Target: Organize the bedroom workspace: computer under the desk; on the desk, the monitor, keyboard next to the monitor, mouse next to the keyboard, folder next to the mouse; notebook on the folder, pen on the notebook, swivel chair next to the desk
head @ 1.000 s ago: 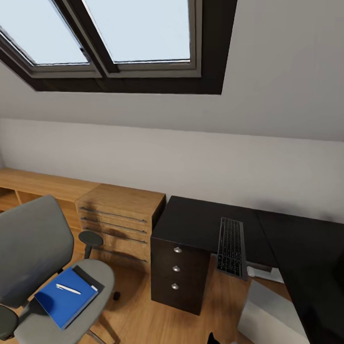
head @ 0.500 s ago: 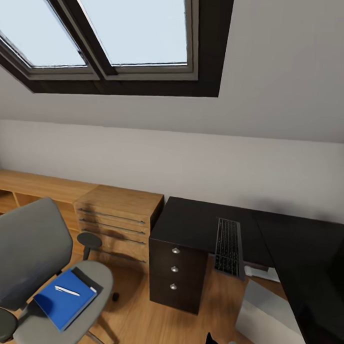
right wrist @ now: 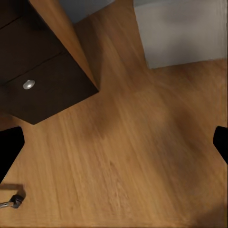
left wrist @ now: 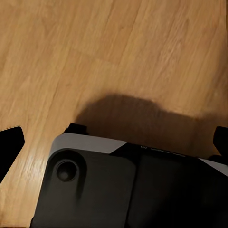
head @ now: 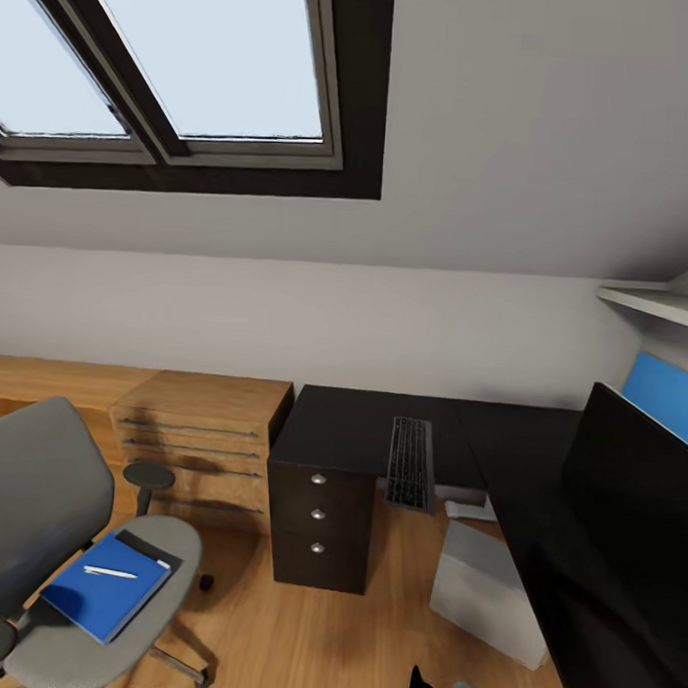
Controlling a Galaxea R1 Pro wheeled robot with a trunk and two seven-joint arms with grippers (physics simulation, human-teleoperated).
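Head view: an L-shaped desk point(head: 350, 429) with a matte black top, its dark drawer unit point(head: 319, 528) bearing three round silver knobs. A slim black keyboard point(head: 410, 463) with greyish keys lies on the top, one end overhanging the front edge. A wide black monitor point(head: 634, 467) stands on the desk's right wing, in front of a blue panel point(head: 664, 395) under a white shelf point(head: 654, 301). Under the desk, on the plank wood floor point(head: 301, 637), sits the boxy light grey computer point(head: 488, 591). To the left, well apart from the desk, is the swivel chair point(head: 37, 501) with grey seat and back and black round armrests; on its seat the bright blue notebook point(head: 105, 586) lies over the thin dark grey folder point(head: 155, 550), with a slim white pen point(head: 109, 572) on the cover. A light wooden dresser point(head: 195, 428) with long bar handles stands against the white wall, beside the drawer unit, beneath a dark-framed skylight point(head: 195, 77) in the sloped ceiling. Left wrist view: the left fingers point(left wrist: 9, 147) spread wide, holding nothing, over floor and the robot's dark base point(left wrist: 128, 190). Right wrist view: the right fingers point(right wrist: 9, 149) equally wide apart and empty, above floor near the drawer unit and computer.
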